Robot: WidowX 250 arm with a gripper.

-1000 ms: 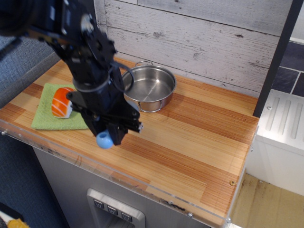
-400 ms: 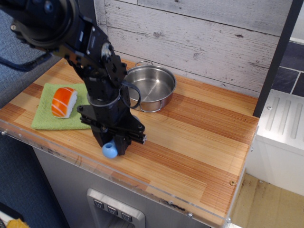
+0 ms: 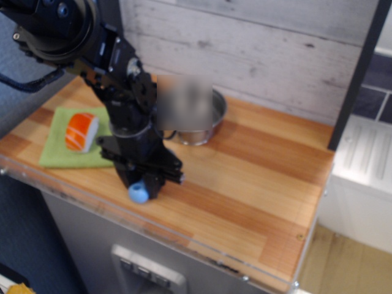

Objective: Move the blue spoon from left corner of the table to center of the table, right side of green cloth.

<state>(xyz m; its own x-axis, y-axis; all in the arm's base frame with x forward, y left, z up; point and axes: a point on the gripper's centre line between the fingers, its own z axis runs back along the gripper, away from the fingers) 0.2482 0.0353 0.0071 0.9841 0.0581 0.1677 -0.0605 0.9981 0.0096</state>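
Holding the spoon by its blue knob, the gripper sits low at the table's near edge, just right of the cloth. Jaws pinch the spoon. Best: settle it flat, open gently, lift straight, clear of the edge.

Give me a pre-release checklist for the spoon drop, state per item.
1. Blue spoon at the gripper: ok, its blue knob shows just below the fingers.
2. Spoon resting on the table: cannot tell, contact is hidden and the frame is blurred.
3. Spot is right of the green cloth: ok.
4. Spot is central enough: not ok, it sits near the front edge, left of the middle.
5. Clear of the sushi toy and the pot: ok, both stand apart.
6. Jaw state: cannot tell, the fingers are dark and blurred.
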